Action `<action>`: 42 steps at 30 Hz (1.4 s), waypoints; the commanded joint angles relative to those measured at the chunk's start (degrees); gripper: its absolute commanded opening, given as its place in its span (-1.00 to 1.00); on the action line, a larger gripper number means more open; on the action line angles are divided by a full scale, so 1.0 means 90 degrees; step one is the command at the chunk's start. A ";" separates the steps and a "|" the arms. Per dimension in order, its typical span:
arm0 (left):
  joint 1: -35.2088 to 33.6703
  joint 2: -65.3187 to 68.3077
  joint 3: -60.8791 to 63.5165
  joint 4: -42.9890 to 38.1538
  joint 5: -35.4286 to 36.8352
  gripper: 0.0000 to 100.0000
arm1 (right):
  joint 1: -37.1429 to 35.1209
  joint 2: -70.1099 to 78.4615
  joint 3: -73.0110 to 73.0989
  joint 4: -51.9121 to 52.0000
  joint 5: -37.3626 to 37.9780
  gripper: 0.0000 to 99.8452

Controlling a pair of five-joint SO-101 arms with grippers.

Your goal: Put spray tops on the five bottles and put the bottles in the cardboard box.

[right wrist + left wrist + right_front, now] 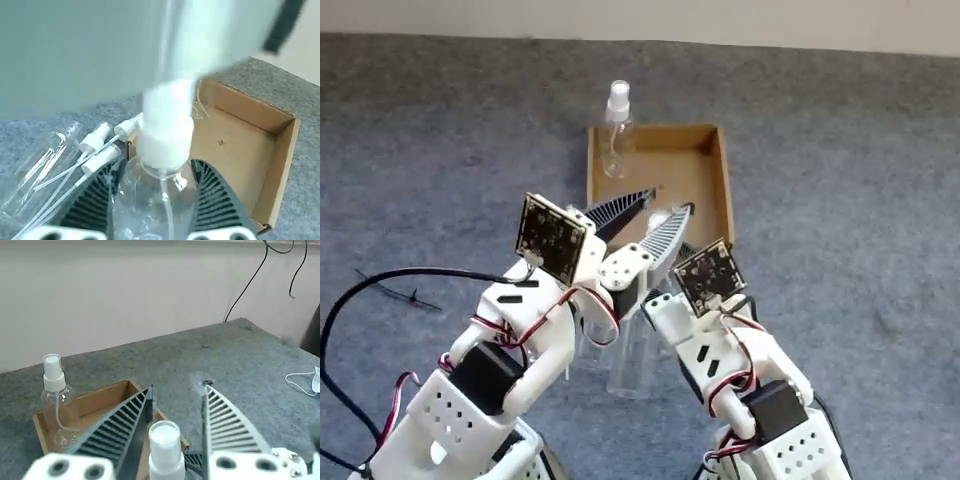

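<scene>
- Currently, at 9 o'clock on the grey fabric table cover [840, 150], a thin black cable [360, 290] loops near the left arm's base. It is a snag risk if that arm swings wide.
- Spare white spray tops with long dip tubes [100, 142] and an empty clear bottle lying on its side [40, 165] sit just beside the held bottle, so several bottles look yet to be capped.
- The left gripper [177, 389] hovers with its jaws spread apart, one on each side of the white plastic spray top [164, 437]. I see a gap on both sides.
- The right gripper [157, 167] is clamped round the body of the clear plastic bottle [150, 200] that carries that top, holding it upright at the middle of the table.
- The step in hand, seating this top, looks done. Next, the left jaws would need to draw away from the cap while the right grip holds firm.
- At 12 o'clock lies the shallow brown cardboard box [680, 170]. One capped clear bottle [617, 130] stands in its 11 o'clock corner.
- The rest of the box floor is bare, leaving room toward 1 o'clock. The near wall must be cleared on the way in, and the standing bottle could be tipped over.
</scene>
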 commanded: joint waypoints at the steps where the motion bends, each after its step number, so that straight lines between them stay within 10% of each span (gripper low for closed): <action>1: -0.0073 -0.0122 -0.0562 0.0322 0.0039 -0.70 | -0.0044 -0.0063 -0.0034 -0.0151 -0.0049 -0.99; 29: -0.0943 0.1206 -0.1148 0.0361 -0.0469 -0.70 | 0.0044 -0.0063 -0.0093 -0.0142 -0.0059 -0.99; 42: -0.3131 -0.1255 -0.1109 0.2657 -0.0635 -0.70 | 0.1011 0.1734 -0.1939 -0.0151 -0.0615 -0.99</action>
